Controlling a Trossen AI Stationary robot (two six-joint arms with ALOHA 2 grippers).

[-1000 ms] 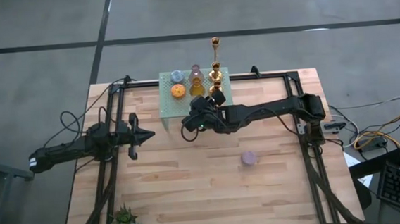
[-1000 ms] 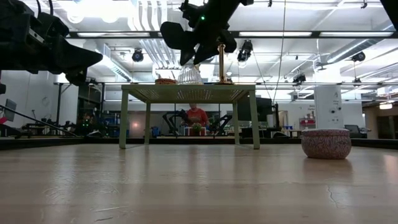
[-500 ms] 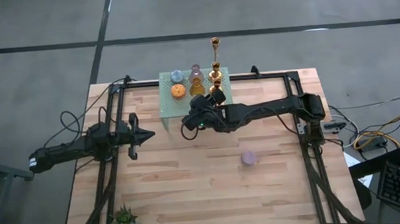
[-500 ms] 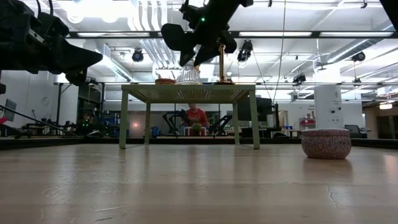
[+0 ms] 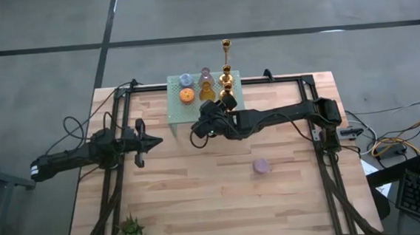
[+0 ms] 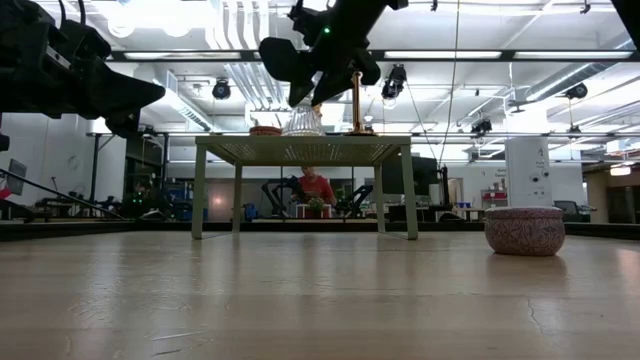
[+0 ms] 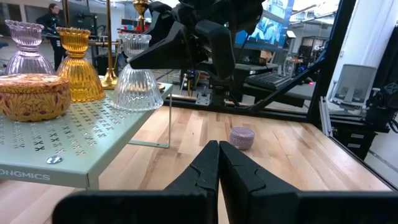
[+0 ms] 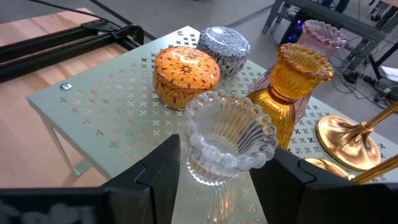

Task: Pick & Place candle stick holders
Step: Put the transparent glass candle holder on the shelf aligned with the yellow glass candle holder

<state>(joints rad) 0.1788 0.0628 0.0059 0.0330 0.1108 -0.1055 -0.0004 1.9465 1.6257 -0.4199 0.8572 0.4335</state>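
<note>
Over the mint-green perforated stand (image 5: 205,95) at the table's far edge, the right gripper (image 8: 214,171) straddles a clear ribbed glass holder (image 8: 229,140). Its two dark fingers (image 8: 158,174) flank the glass, one on each side, and whether the pads are touching or just clear of it cannot be told. The holder sits on the stand near the front edge, or just above it; the low view does not settle which.

Judging from this, the step is setting down or taking up the clear holder. To do it well, the fingers should stay level with the ribbed bowl and the arm should move straight up or down, since the amber glass holder (image 8: 297,78) stands just beside it and a sideways drift could knock it (the gold candlestick base (image 8: 348,140) is also near).

On the stand: a squat orange patterned holder (image 8: 185,74), a grey speckled one (image 8: 222,42), a pink glass one (image 8: 323,31) behind the amber, and tall gold candlesticks (image 5: 226,64). None appears to hold a candle.

A purple holder (image 5: 261,166) waits alone on the wooden table (image 5: 201,199). The left gripper (image 7: 217,165), fingers pressed together and empty, hovers at the table's left side.
</note>
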